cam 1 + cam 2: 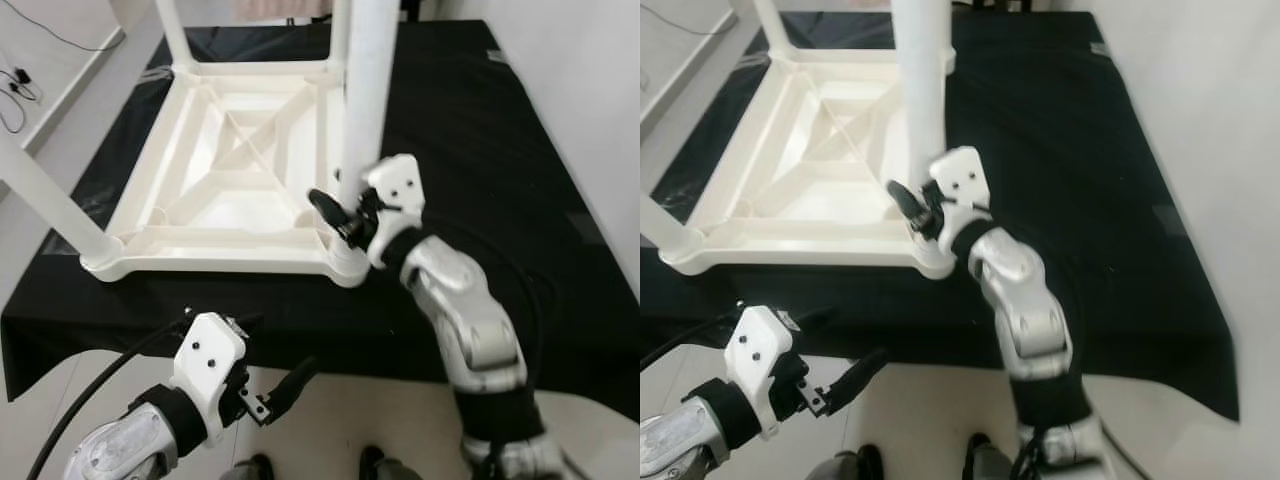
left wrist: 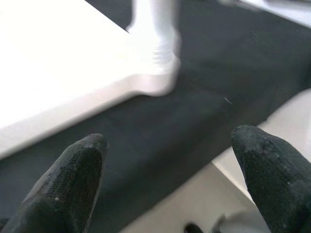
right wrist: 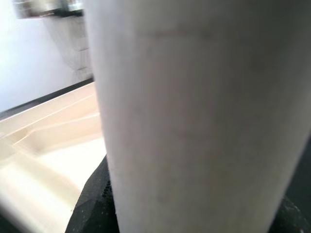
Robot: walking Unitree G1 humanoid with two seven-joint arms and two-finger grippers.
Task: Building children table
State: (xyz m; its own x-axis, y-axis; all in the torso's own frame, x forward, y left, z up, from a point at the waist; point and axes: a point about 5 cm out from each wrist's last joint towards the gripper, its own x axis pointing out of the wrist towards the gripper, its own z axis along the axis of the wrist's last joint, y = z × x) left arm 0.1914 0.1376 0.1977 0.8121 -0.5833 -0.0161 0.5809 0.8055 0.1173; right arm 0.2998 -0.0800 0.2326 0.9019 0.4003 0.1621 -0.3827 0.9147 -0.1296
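An upturned white children's table (image 1: 230,170) lies on a black-draped tabletop (image 1: 480,130), its legs pointing upward. The right pincer (image 1: 345,215) pinches the base of the near-right leg (image 1: 368,90) at the table's corner. The left pincer (image 1: 275,385) hangs spread apart below the tabletop's front edge, holding nothing.

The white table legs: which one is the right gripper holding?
The leg at the near right corner of the upturned tabletop; the right gripper is around its base. The other legs stand untouched.
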